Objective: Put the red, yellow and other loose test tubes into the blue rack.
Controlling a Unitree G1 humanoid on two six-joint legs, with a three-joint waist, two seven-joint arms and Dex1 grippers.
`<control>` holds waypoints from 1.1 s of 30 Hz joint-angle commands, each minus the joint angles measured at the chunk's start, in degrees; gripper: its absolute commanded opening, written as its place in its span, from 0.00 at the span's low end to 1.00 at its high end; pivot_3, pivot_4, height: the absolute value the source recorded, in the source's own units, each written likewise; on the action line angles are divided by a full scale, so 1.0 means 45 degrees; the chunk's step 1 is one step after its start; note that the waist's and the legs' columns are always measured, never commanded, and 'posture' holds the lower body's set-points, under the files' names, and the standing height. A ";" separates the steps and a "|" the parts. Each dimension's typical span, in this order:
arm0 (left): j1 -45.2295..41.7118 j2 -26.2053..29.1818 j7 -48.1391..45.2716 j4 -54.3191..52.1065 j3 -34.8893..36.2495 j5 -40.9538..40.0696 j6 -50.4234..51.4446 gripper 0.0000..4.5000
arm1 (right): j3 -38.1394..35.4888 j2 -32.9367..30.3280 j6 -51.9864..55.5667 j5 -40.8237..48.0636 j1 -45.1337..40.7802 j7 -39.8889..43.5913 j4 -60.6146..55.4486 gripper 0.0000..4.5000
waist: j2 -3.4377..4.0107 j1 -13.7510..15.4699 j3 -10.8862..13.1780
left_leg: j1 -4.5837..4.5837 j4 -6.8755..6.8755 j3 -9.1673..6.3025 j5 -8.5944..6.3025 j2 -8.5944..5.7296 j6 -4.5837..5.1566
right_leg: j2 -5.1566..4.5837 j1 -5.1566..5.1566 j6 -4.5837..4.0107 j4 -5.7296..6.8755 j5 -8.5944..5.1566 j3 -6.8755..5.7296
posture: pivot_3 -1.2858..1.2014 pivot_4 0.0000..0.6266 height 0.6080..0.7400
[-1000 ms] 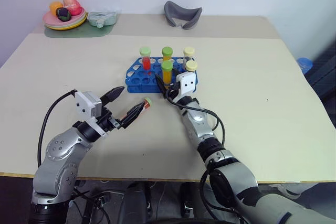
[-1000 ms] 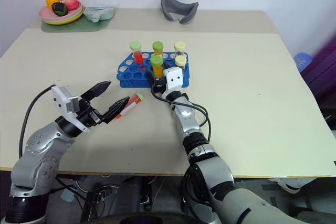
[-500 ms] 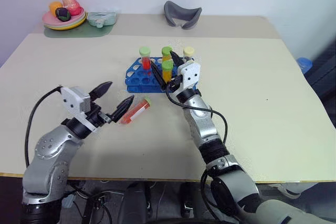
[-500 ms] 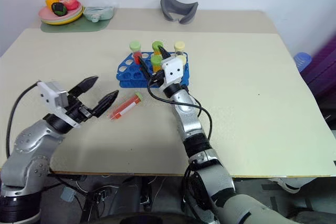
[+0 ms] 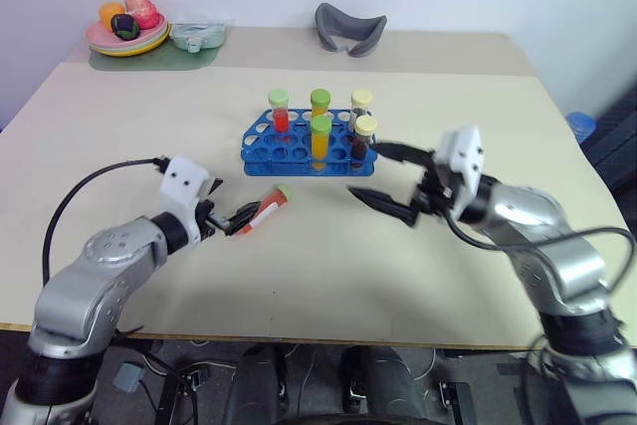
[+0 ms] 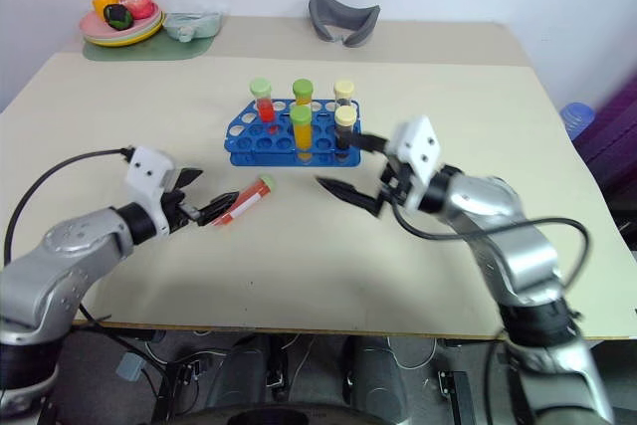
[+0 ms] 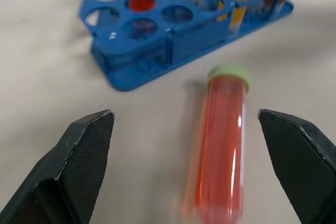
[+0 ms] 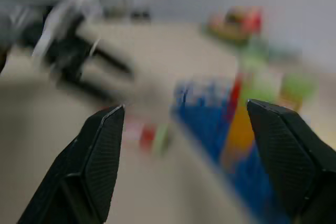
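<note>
Pulled back from the blue rack (image 5: 311,142) since the earlier frame — right tool (image 5: 381,177) now mid-right of the frame, well clear of it, jaws spread and empty. Closed in meanwhile from the lower left: left tool (image 5: 229,218), fingers parted wide, grasping nothing.

Loose red tube (image 5: 263,210) lying flat on the table (image 5: 498,116), left of centre, just below the rack's lower-left corner. Long axis diagonal in the head views, green cap up and to the right toward the rack, red end down and to the left at the left tool's tips. Seen from the left wrist, lying between the two fingers, roughly parallel to them, nearer one finger than the other. Clearly nearer the left arm — likely its pick. Five capped tubes already standing in the rack.
</note>
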 commanded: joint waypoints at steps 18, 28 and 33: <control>-0.8576 0.1643 0.0158 0.2398 -0.6259 -0.1849 0.9067 1.00 | -0.0306 -0.1390 0.0770 0.0118 0.1880 0.1144 -0.1979 0.83 | -0.0047 0.0219 0.0029 | 0.0013 -0.0007 -0.0014 0.0059 -0.0003 -0.0102 | 0.0033 0.0002 0.0001 -0.0002 -0.0001 0.0028 | 0.52 0.24 0.54; -0.9026 0.1539 0.0943 0.2932 -0.7499 -0.2158 0.9067 1.00 | -0.0330 -0.1388 0.0348 -0.0343 0.1977 0.1376 -0.1602 0.83 | -0.0049 0.0316 0.0030 | 0.0009 0.0022 -0.0023 0.0059 -0.0003 -0.0100 | 0.0035 0.0009 0.0002 0.0006 -0.0001 0.0026 | 0.52 0.24 0.54; -0.9079 0.1516 0.1243 0.3310 -0.7418 -0.2817 0.9067 1.00 | -0.0219 -0.1116 0.0221 -0.0538 0.1890 0.1232 -0.1567 0.83 | -0.0049 0.0315 0.0030 | 0.0006 0.0031 -0.0024 0.0058 -0.0003 -0.0100 | 0.0035 0.0009 0.0002 0.0008 -0.0001 0.0026 | 0.52 0.24 0.54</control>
